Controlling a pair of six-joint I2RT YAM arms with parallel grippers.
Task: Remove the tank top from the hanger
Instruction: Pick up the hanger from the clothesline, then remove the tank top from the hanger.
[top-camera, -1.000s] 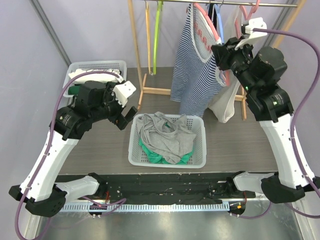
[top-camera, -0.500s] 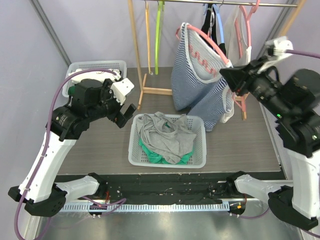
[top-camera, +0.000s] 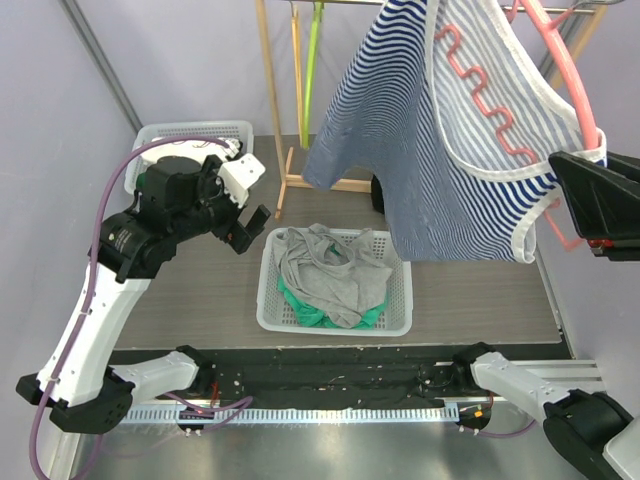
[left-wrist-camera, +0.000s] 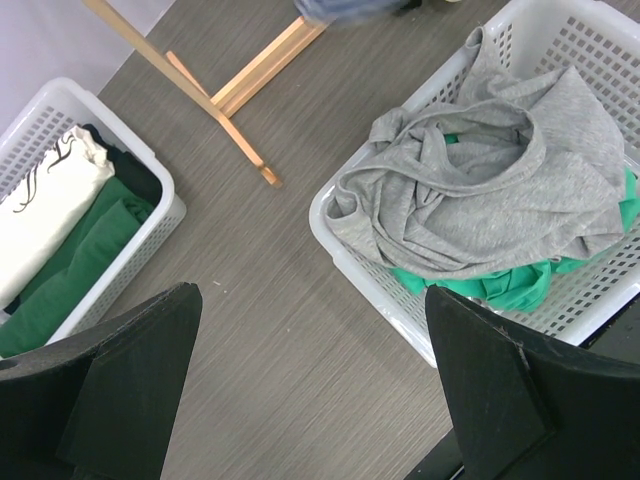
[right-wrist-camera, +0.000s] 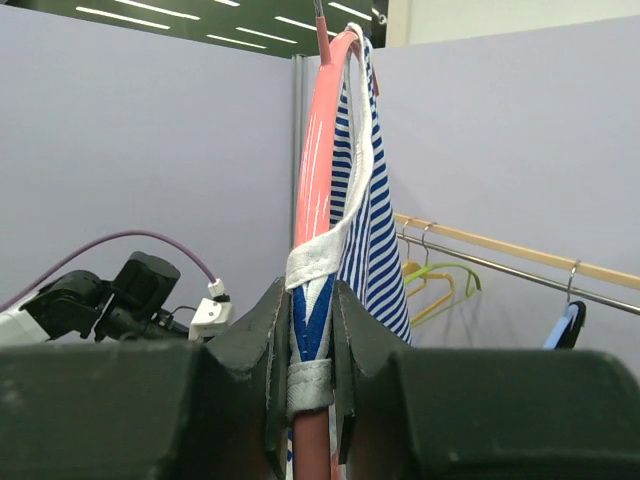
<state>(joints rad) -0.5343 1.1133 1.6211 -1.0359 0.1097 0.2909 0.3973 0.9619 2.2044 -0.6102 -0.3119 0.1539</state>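
Observation:
A blue-and-white striped tank top (top-camera: 440, 130) with white trim hangs on a pink hanger (top-camera: 560, 70), lifted off the rail and close to the top camera. My right gripper (right-wrist-camera: 310, 330) is shut on the hanger's end (right-wrist-camera: 312, 440) and the tank top's strap (right-wrist-camera: 312, 320); in the top view only its dark body (top-camera: 600, 205) shows at the right edge. My left gripper (left-wrist-camera: 310, 400) is open and empty above the table, between the two baskets, left of the middle basket in the top view (top-camera: 245, 225).
A white basket (top-camera: 390, 320) of grey and green clothes sits mid-table. Another white basket (top-camera: 165, 135) with folded white and green clothes is at the back left. A wooden clothes rack (top-camera: 270, 100) with green and orange hangers (top-camera: 315, 60) stands at the back.
My right arm has pulled the hanger with the tank top off the rail and swung it up, forward and to the right, toward the camera. My left arm has barely moved.

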